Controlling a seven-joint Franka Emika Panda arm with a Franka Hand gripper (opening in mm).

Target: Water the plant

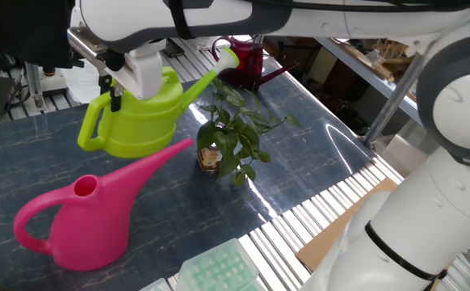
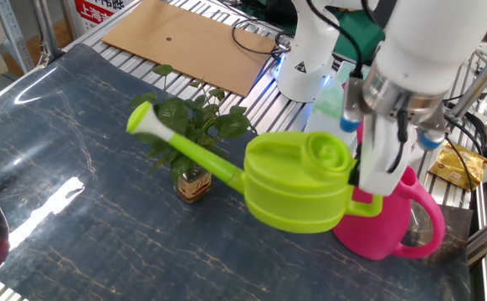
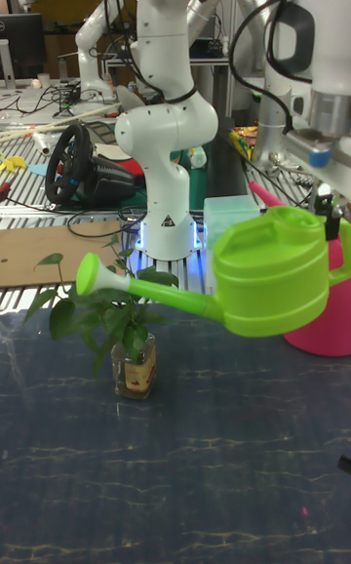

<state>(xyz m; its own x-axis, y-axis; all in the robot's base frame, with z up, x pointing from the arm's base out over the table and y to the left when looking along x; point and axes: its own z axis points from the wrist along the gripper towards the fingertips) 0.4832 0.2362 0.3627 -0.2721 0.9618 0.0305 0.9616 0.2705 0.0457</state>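
Note:
The plant (image 1: 233,128) stands in a small brown labelled jar (image 1: 210,157) on the dark table; it also shows in the other fixed view (image 2: 190,127) and the tall fixed view (image 3: 100,318). My gripper (image 1: 130,84) is shut on the rear handle of a lime-green watering can (image 1: 140,117), which it holds in the air. The can (image 2: 300,192) is roughly level, and its spout head (image 2: 142,122) hangs just above the plant's leaves. From the tall fixed view the gripper (image 3: 327,199) grips the can (image 3: 273,279) at its right side. No water is visible.
A pink watering can (image 1: 90,218) stands on the table under and beside the green one (image 2: 404,222). A dark red container (image 1: 244,61) sits at the back. A pale green tray (image 1: 219,272) lies at the front edge, and a cardboard sheet (image 2: 192,40) lies beyond the table.

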